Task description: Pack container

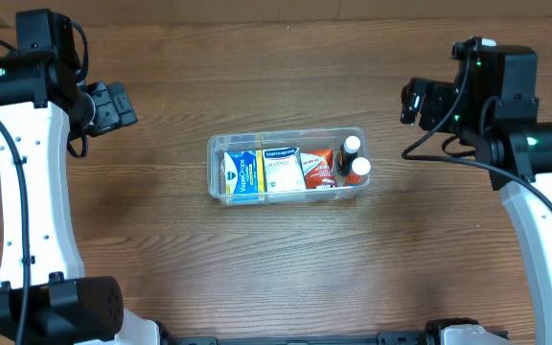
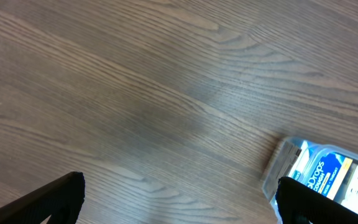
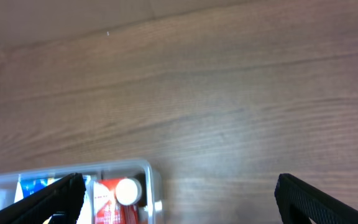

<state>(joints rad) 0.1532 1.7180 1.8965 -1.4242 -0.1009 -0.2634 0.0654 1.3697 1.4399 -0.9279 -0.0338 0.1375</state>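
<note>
Currently the clear plastic container (image 1: 217,146) is sitting in the middle of the wooden table (image 1: 161,259), between the two arms, with its long side running left to right. It is holding a blue-and-white box (image 1: 242,175) at its left end, a white Hansaplast box (image 1: 283,170) just beside that, then a red box (image 1: 320,170), and two small white-capped bottles (image 1: 359,167) are standing upright at the right end. The left gripper (image 2: 179,202) is hovering over bare wood well to the left of the container and a little to the far side, its black fingers (image 2: 55,199) standing wide apart and gripping nothing. The right gripper (image 3: 179,199) is hanging well to the right, also slightly far, its fingers (image 3: 316,199) likewise spread wide with nothing between them.
</note>
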